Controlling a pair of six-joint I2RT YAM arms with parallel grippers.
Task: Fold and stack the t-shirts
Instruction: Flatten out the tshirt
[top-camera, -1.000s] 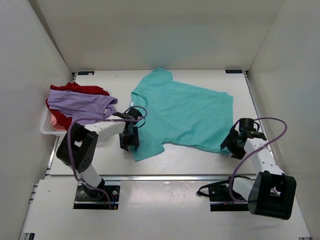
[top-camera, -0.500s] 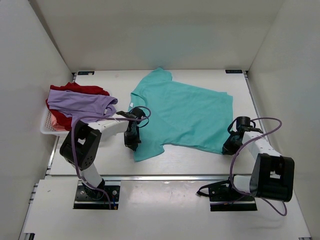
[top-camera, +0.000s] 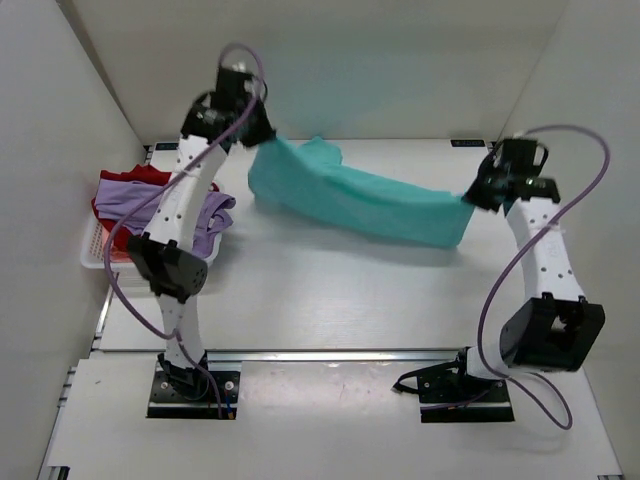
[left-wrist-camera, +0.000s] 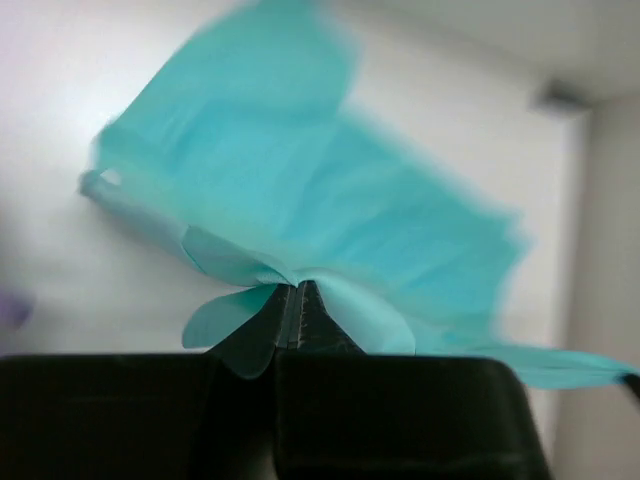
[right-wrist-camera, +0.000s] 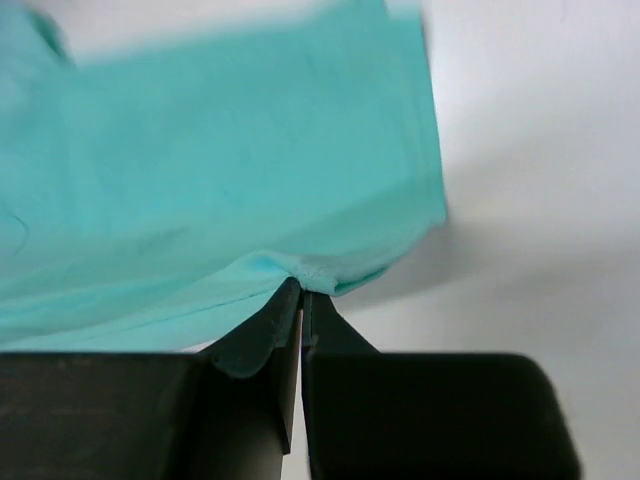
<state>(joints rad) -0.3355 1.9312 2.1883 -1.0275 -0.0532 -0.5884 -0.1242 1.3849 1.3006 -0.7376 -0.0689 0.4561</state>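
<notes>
Basket (top-camera: 92, 254): I see a white lattice basket at the far left edge of the table (top-camera: 330, 300), hard against the left wall.
Red t-shirt (top-camera: 125, 178): bunched in the basket, under the purple one; I only get its upper edge.
Lavender t-shirt (top-camera: 212, 215): draped over the red one and hanging a little over the basket's right rim. My left arm crosses in front of it in the top view and hides its middle.
Left gripper (top-camera: 260, 136): raised high near the back wall. On the wrist view its fingertips (left-wrist-camera: 298, 300) are pinched together on a gathered fold of teal cloth.
Teal t-shirt (top-camera: 370, 205): off the table along its whole near edge, slung between my two grippers and sagging in the middle. Its far edge looks to trail near the back of the table; I cannot tell whether it touches. It is just beside the basket pile.
Right gripper (top-camera: 472, 198): lifted at the right side, jaws clamped on the shirt's other end (right-wrist-camera: 300, 290); the cloth (right-wrist-camera: 200, 170) fills most of that view.
</notes>
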